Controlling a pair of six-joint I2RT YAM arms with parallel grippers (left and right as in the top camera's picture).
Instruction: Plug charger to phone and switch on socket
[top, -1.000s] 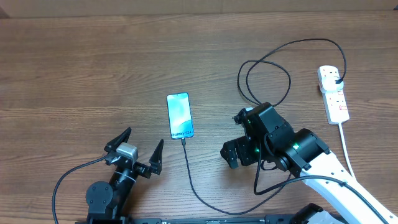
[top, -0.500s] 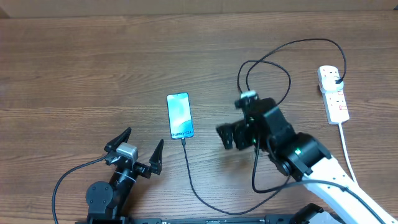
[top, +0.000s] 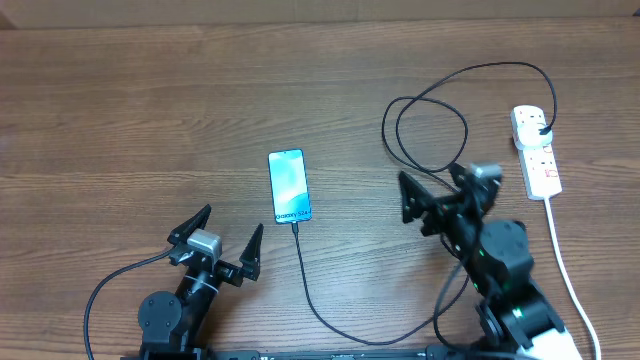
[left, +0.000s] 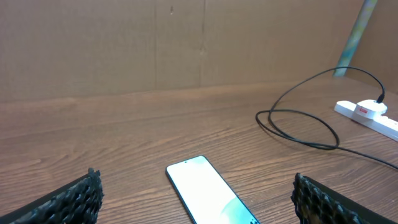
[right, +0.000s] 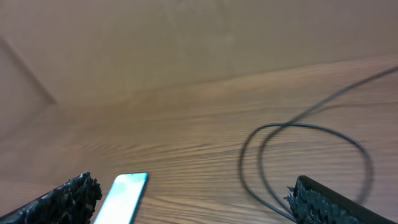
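Note:
The phone (top: 289, 186) lies flat with its screen lit, also seen in the left wrist view (left: 208, 193) and the right wrist view (right: 122, 196). The charger cable (top: 304, 275) meets the phone's near edge, runs along the front and loops (top: 430, 130) back to its black plug (top: 543, 128). That plug sits in the white socket strip (top: 540, 165) at far right. My left gripper (top: 233, 220) stands open, near and left of the phone, holding nothing. My right gripper (top: 432, 190) is open and empty between the phone and the socket, just near the cable loop.
The socket's thick white cord (top: 560, 255) runs toward the front right edge, beside my right arm. The cable loop (left: 298, 127) and the strip (left: 370, 115) lie on bare wooden table, with a brown wall behind.
My right arm has risen a little and turned its wrist, fingers now pointing away across the table. The left arm, phone and cable have not moved.

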